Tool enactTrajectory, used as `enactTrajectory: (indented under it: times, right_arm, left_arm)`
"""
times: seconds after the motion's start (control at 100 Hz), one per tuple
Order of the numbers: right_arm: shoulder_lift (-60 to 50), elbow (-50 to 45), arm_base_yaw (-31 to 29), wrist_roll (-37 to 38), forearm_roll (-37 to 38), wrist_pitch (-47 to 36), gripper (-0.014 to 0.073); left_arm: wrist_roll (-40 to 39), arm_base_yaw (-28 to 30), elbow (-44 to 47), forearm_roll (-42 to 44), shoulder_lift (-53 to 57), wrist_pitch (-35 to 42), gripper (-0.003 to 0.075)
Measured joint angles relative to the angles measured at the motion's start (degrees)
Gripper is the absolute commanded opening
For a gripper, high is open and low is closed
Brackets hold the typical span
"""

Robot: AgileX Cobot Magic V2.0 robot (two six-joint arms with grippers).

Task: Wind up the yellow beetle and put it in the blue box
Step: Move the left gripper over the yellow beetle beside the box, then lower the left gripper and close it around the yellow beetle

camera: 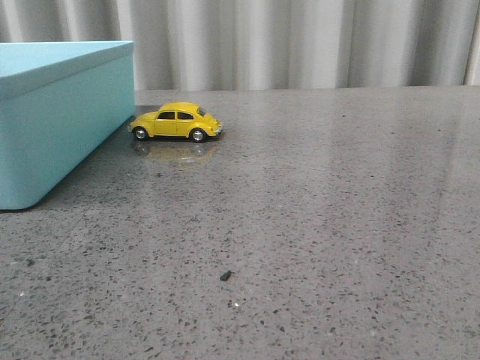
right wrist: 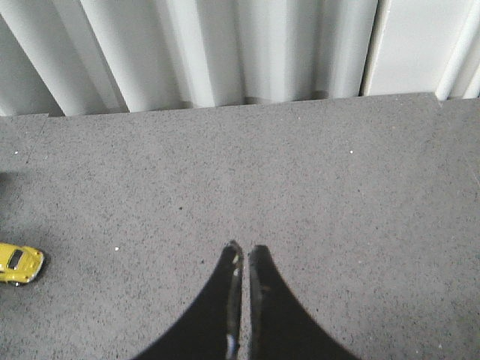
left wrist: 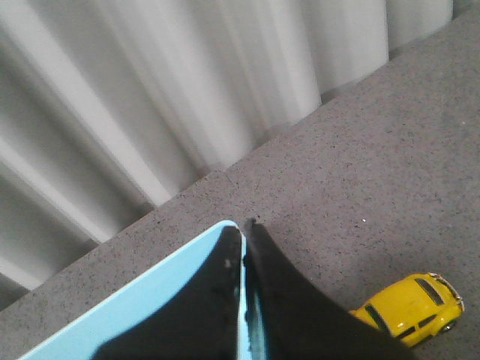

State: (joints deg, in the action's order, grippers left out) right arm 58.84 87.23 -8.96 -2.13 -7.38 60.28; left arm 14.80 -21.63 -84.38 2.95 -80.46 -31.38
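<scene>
The beetle (camera: 176, 121) stood on its four wheels on the grey table (camera: 315, 225), side-on to the front camera, its nose just beside the far end of the box (camera: 52, 120) but apparently not touching it. Neither gripper held anything. The left gripper (left wrist: 245, 226) hung above the box rim with its fingers pressed together; the right gripper (right wrist: 244, 250) hung over bare table well apart from the toy, fingers likewise together.

Risks, as judged from this layout: a free-rolling car could scoot away if a fingertip nudged it off-centre; the box wall beside it left little room for a finger on that side; a glossy rounded body might slip from a narrow pinch; and winding by dragging backwards could run the car into the box.

The front view showed part of the box wall and the car's reflection, yet no arm. The left wrist view showed the car's roof and rear window from above; the right wrist view showed the open stretch between that gripper and the car.
</scene>
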Motion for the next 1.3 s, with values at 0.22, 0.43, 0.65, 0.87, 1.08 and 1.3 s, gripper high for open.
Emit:
enactTrajectory:
  times: [0.22,0.43,0.65,0.87,1.08,1.3]
  right_arm:
    - [-6.7,-7.0,0.0,0.0,0.0,-0.7,-0.0061]
    - [-12.1,-12.7,0.3,0.0,0.1,-1.6,-0.0061]
    - [-16.5,-18.4,2.3,0.0,1.6,-2.7,-0.0061]
    - [-19.4,-22.0,3.0,0.0,2.0,-3.1,-0.0061]
    - [-21.2,-22.6,3.5,0.0,2.4,-3.1,-0.0061]
    - [-22.1,-22.7,3.5,-0.1,3.7,-3.2,-0.0061]
  left_arm:
    - [9.8,0.0,-4.4,-5.0,-6.0,-1.4,0.0041]
    - [24.3,0.0,-6.6,-12.4,-10.7,-4.8,0.0337]
    - [33.0,-0.2,-8.4,-13.2,-14.8,-10.5,0.048]
    - [44.1,-2.1,-8.7,-13.2,-17.7,-16.5,0.048]
    - [51.6,-4.8,-8.8,-13.2,-20.4,-17.8,0.048]
    - [53.1,-5.7,-8.8,-13.0,-22.8,-19.3,0.048]
